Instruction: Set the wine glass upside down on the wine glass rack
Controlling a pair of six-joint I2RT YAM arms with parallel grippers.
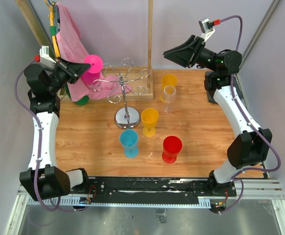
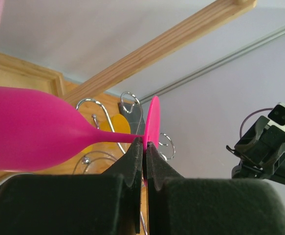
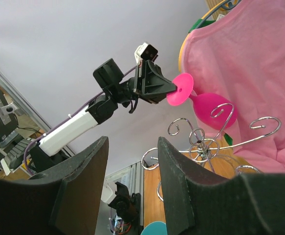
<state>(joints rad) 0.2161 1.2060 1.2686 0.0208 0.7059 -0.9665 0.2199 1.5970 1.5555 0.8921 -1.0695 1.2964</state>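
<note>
Pinches wine glass point(image 2: 30, 127) foot in left gripper point(image 2: 144, 147) beside wine glass rack point(image 1: 124, 83). Holds right gripper point(image 3: 132, 147) part open. Yet to hang it.

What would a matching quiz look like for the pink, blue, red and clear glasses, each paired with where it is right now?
Things:
1. pink glass
2. blue glass
3. red glass
4. clear glass

Places:
A. next to the orange glass
B. just in front of the rack base
C. held in the left gripper
D. near side, right of the blue glass

Pairs: 1-C, 2-B, 3-D, 4-A
</note>
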